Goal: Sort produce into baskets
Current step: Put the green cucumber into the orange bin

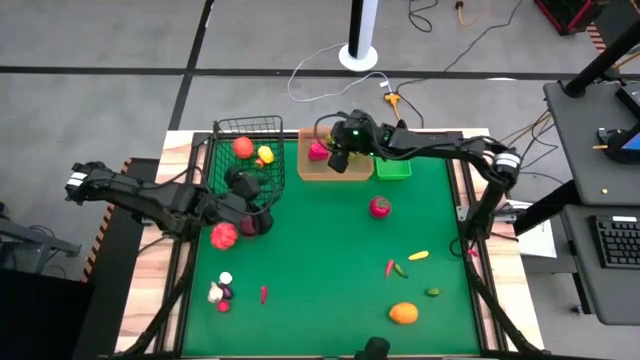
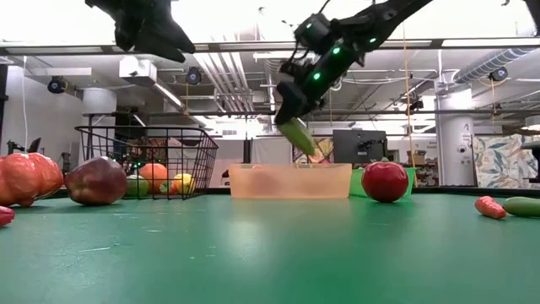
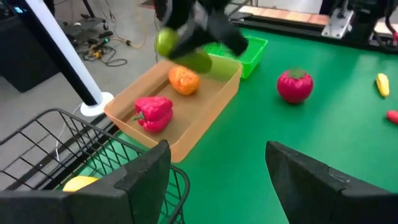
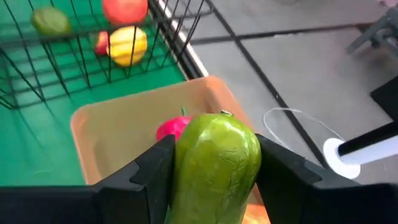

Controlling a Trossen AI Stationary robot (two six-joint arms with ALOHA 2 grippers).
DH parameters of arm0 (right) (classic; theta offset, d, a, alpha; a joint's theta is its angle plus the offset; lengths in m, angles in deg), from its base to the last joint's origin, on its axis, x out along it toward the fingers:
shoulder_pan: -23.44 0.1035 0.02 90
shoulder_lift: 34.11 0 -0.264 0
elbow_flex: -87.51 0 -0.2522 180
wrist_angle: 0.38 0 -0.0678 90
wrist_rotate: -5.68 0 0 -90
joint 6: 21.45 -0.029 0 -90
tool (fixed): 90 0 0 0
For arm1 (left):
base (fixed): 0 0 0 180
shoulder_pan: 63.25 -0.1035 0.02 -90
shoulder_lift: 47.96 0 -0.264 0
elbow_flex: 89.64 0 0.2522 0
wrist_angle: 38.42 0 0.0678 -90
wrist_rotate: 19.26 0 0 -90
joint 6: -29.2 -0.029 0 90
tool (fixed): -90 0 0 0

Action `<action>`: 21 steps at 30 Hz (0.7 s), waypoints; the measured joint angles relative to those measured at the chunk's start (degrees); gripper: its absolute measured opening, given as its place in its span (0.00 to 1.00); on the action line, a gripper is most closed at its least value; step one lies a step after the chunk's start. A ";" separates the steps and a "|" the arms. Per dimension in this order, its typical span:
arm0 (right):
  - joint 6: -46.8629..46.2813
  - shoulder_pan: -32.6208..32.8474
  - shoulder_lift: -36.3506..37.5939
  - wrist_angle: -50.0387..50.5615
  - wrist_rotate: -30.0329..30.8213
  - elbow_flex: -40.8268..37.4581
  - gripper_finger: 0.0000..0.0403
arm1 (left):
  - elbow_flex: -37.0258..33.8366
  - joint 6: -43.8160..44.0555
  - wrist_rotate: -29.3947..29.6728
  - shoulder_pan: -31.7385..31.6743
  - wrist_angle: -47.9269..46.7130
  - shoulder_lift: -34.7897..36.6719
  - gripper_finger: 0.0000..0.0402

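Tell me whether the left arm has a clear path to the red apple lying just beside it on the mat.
Probably yes. The left gripper is empty with jaws open, and the red apple sits on bare mat with only the left arm over it. The wire basket stands on the far side.

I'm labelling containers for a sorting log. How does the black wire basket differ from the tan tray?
The wire basket is black open mesh with tall sides; the tan tray is solid-walled and shallow. The wire basket holds an orange-red piece and a yellow piece; the tan tray holds a pink-red pepper and an orange piece. The right tool holds a green cucumber over the tan tray, not the wire basket. Both stand at the mat's far edge.
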 joint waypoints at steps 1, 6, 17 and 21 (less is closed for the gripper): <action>1.39 -0.01 -1.21 2.37 0.32 1.49 0.46 | 0.03 -0.01 0.24 0.00 -0.03 0.00 0.61; 5.23 -0.01 -5.25 11.67 1.72 9.12 0.46 | 0.25 0.03 0.25 0.00 -0.12 0.02 0.61; 6.55 -0.65 -6.39 17.30 -0.34 10.82 0.46 | 0.25 0.50 0.21 0.00 -0.57 0.01 0.61; 5.94 -0.79 -6.39 17.76 -1.67 9.80 0.46 | 0.25 0.52 0.21 0.00 -0.97 0.02 0.61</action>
